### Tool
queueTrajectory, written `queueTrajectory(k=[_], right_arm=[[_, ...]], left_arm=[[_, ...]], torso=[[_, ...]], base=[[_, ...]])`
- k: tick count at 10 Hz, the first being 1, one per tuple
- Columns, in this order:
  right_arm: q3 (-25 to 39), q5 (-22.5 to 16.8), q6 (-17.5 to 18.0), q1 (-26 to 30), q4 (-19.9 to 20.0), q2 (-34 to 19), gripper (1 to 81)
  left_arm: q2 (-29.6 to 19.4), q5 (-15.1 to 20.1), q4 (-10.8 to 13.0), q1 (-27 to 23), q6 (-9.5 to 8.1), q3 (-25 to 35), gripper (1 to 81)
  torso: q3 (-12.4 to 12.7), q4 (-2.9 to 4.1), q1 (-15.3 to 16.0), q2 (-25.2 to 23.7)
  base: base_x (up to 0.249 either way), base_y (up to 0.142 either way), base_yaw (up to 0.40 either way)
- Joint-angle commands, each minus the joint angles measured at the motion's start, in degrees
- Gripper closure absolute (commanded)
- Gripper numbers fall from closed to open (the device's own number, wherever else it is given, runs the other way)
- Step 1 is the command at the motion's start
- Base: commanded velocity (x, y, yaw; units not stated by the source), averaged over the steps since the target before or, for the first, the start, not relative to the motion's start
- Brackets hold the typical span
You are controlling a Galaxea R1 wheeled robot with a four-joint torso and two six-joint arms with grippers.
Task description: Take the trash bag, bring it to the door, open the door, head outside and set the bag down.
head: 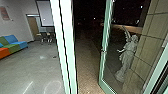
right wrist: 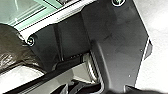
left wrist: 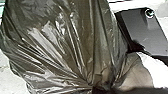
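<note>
It is an office building's lounge-like entrance, at the edge of dark outdoor ground (head: 86, 62). Well ahead and leftward of the left gripper (left wrist: 101, 88) are a blue, green and orange sofa (head: 15, 43), chairs (head: 46, 36) and a white wall panel (head: 45, 13). Ahead and rightward of it, a green-framed glass door (head: 102, 62) stands open, a robed statue (head: 128, 55) seen through the glass.

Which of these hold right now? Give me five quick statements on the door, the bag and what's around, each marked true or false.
1. The green-framed glass door is fully closed. False: it stands open.
2. The trash bag is gathered together at one end. True.
3. A pale statue stands near a wall. True.
4. The sofa is plain white. False: it is orange, green and blue.
5. It is dark outside. True.
</note>
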Motion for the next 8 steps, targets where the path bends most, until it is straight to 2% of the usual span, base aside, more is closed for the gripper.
queueTrajectory(k=[1, 8], right_arm=[[0.4, -3.2, -0.5, 2.4, 0.5, 1.2, 1.0], [0.0, -3.1, -0.6, 1.9, 0.5, 1.3, 1.0]], left_arm=[[-0.5, 3.1, -0.2, -2.7, 0.33, -0.1, 81.1], [-0.3, 3.1, -0.2, -2.6, 0.33, 0.0, 81.1]], torso=[[0.0, 0.00, 0.0, 0.0], [0.0, 0.00, 0.0, 0.0]], base=[[0.000, -0.084, 0.000], [0.000, -0.101, 0.000]])
